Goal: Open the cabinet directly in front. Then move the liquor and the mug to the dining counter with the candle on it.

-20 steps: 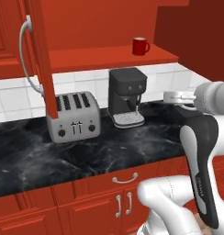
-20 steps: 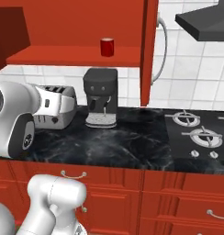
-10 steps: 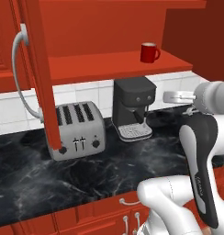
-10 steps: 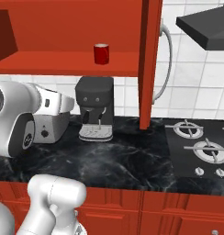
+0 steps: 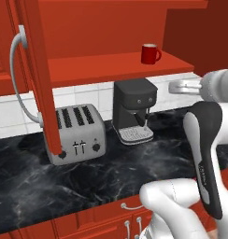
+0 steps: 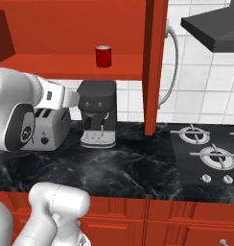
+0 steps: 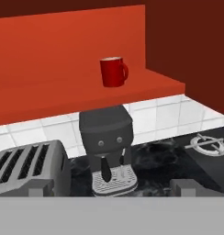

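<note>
Above the black marble wall counter [image 5: 64, 182], the red upper cabinet [image 5: 41, 84] stands open, so fetching begins. Its shelf carries the small glossy red mug [image 7: 113, 71], over the dark coffee machine [image 7: 106, 137]. The pincer is open; it must rise toward the mug.

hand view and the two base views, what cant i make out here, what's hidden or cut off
- End effector: in the hand view the grey band along the bottom leaves its fingertips showing, wide apart, so it is open.
- Toaster: in the right base view the white arm covers its left part.
- Cabinet: top cut off by the frame in the left base view; beyond the red mug, whatever else it holds cannot be told.
- Hob: cut by the right edge in the right base view.
</note>
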{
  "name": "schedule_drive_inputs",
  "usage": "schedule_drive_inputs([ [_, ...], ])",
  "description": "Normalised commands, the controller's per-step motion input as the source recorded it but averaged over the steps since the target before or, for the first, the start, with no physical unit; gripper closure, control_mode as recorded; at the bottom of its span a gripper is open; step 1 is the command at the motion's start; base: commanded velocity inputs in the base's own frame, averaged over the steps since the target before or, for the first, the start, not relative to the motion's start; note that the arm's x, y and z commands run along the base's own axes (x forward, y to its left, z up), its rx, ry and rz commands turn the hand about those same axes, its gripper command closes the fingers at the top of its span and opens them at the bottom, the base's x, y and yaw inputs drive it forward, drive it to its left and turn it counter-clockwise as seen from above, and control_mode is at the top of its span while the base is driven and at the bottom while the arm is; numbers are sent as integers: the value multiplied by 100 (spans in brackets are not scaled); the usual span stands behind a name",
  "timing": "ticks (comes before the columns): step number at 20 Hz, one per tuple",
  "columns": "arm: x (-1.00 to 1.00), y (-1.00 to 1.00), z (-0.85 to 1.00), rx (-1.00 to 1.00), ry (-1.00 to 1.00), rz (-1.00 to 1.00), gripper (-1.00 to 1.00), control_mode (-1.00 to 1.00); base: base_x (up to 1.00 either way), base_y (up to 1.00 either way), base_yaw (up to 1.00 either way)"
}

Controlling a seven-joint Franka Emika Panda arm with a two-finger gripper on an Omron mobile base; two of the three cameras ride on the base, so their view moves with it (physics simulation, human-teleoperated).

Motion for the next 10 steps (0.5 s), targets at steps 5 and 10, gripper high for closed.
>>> schedule_drive_inputs([
  [5,-3,-22,92,-2,13,0,-100,-100,0,0,0],
  [10,-5,-20,19,-3,-4,7,-100,-100,0,0,0],
])
